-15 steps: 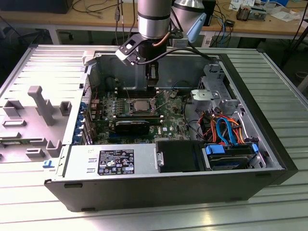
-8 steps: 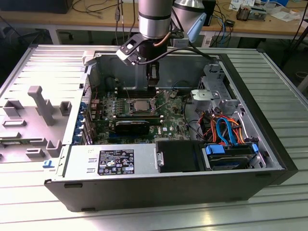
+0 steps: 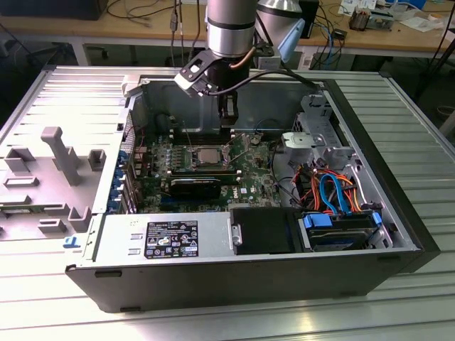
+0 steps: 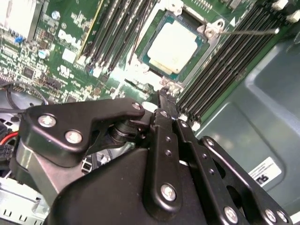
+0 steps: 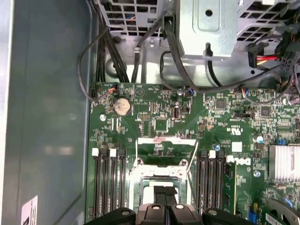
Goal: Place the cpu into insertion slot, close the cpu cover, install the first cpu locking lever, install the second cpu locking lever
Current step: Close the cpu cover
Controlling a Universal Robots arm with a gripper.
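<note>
The cpu (image 4: 174, 47), a square chip with a dull silver top, lies in the insertion slot (image 3: 206, 156) on the green board inside the open case. The silver cpu cover (image 4: 209, 30) stands open, raised off the socket. A thin wire lever (image 4: 246, 32) sticks out from the socket's corner, and in the first wrist view two thin levers (image 5: 192, 157) rise beside the socket (image 5: 159, 172). My gripper (image 3: 228, 141) hangs just above the socket's edge. Its black fingers (image 4: 161, 101) are shut, with nothing between them, and their tip (image 5: 164, 191) is close over the socket.
Black memory slots (image 5: 108, 183) flank the socket on both sides. A drive cage (image 3: 316, 138) with orange and blue cables (image 3: 334, 188) stands at the exterior view's right. The power supply box (image 3: 178, 238) runs along the case's near wall. A finned heatsink (image 5: 283, 163) sits on the board.
</note>
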